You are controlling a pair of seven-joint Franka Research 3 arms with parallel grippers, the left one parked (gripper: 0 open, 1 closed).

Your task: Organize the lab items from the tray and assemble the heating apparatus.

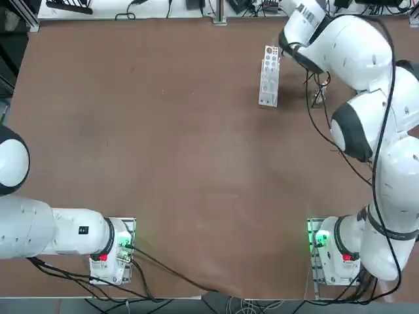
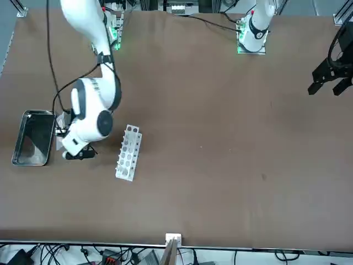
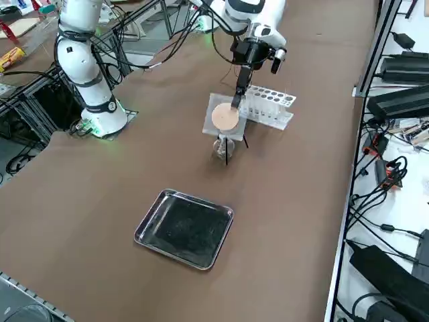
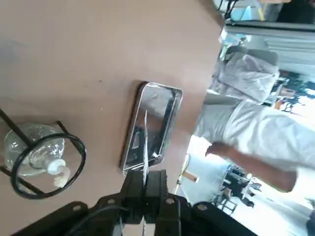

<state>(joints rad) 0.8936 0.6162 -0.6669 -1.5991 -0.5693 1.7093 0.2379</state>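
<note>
Fingers (image 4: 134, 187) of the right arm, closest to the wrist camera, are pressed shut on the grey mesh (image 4: 145, 142), which shows here only as a thin edge-on line between them. Beyond them the black wire ring stand (image 4: 47, 164) is upright on the tabletop (image 4: 74, 59) with the clear glass burner (image 4: 34, 150) inside its legs, under the ring. The steel tray (image 4: 170, 98) lies well apart from them and looks empty. A person in white shows past the table edge.

From the right side, the mesh hangs clearly tilted just above the ring, not yet resting on it as far as I can tell. The arm reaches in beside the white rack (image 3: 268, 107), with its hand pointing down.

From the front, the forearm covers the stand and burner. The hand sits between the tray and the rack.

From overhead, the arm's bulk hides nearly everything except the rack.

My reading is that the tray has been cleared and the burner and stand are paired. Only seating the mesh on the ring and releasing it seems left.
</note>
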